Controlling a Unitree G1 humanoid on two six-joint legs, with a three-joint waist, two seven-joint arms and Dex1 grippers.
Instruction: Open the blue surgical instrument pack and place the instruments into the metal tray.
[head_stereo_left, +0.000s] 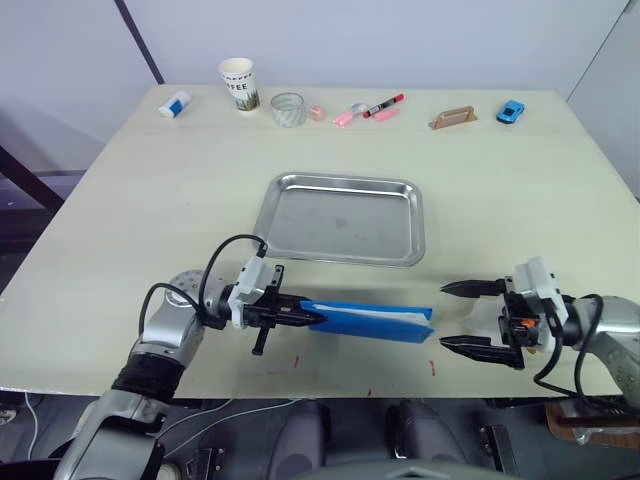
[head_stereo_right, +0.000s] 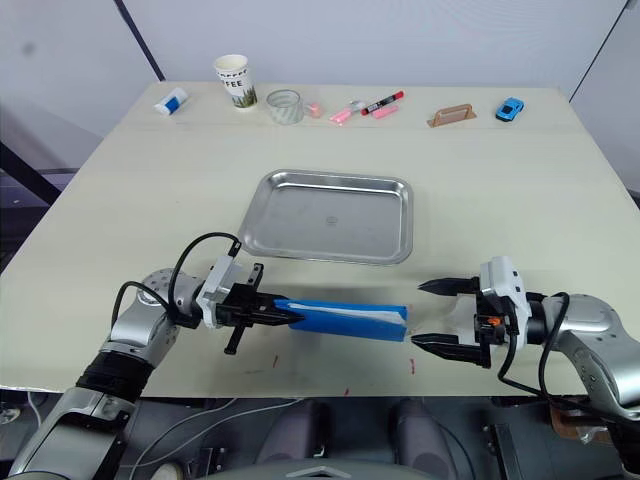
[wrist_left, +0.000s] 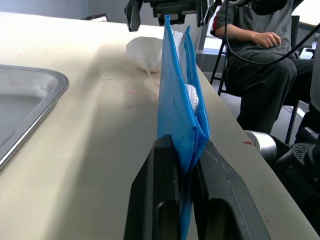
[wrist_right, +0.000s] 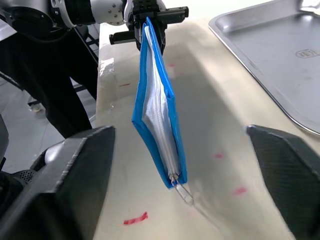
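My left gripper (head_stereo_left: 312, 319): clamped on end of blue surgical instrument pack (head_stereo_left: 372, 321). My right gripper (head_stereo_left: 462, 316): spread wide, empty, facing pack's far end. Metal tray (head_stereo_left: 282, 196): beyond pack.

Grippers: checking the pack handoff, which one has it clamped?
The left gripper, shut on the blue pack; the right gripper is open, short of it.

A metal tray (head_stereo_left: 345, 218) is set near the middle of a table (head_stereo_left: 130, 220), and along the table's far edge a small bottle (head_stereo_left: 174, 104), a paper cup (head_stereo_left: 239, 84), a roll of tape (head_stereo_left: 288, 109), some markers (head_stereo_left: 368, 110), a small block (head_stereo_left: 453, 118) and a toy car (head_stereo_left: 511, 111) are lined up from left to right. In front of the tray, near the table's front edge, the instrument pack (head_stereo_left: 368, 320) is held on edge at its left end by the left gripper (head_stereo_left: 300, 317). The right gripper (head_stereo_left: 462, 316) is placed just to the right of the pack's other end, apart from it, with its fingers spread wide.
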